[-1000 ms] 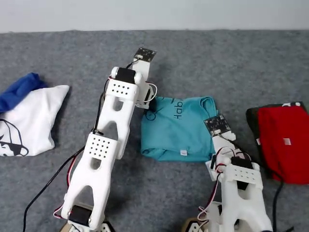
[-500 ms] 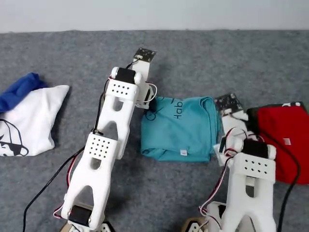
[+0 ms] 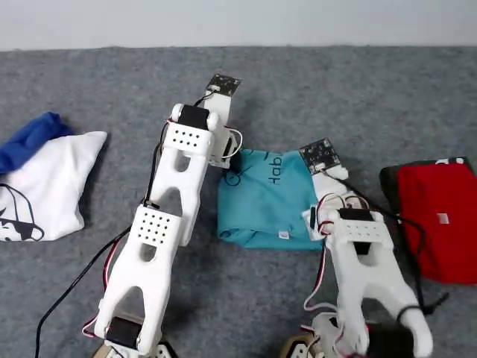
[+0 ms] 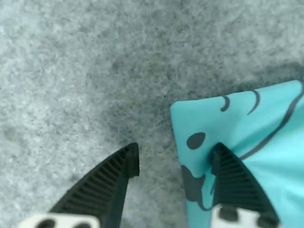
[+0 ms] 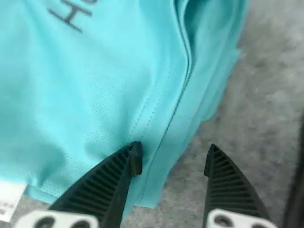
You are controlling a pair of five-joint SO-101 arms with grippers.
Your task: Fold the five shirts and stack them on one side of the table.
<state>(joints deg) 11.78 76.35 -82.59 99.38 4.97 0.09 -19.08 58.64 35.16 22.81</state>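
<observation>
Dark lettering point(image 3: 274, 170) crosses the folded teal fabric shirt point(image 3: 261, 205) before me; its near-edge white label point(image 3: 283, 236) is unreadable.

grey felt table point(image 3: 89, 89) – fuzzy, spanning frame left to right | white wall point(image 3: 238, 22) – strip along top edge, meeting felt in straight line

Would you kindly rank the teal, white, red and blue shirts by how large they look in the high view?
1. teal shirt: largest.
2 and 3. white shirt and red shirt: they look about alike, and both are cut off by the picture's edge, so I leave them unranked.
4. blue shirt: smallest.
</observation>
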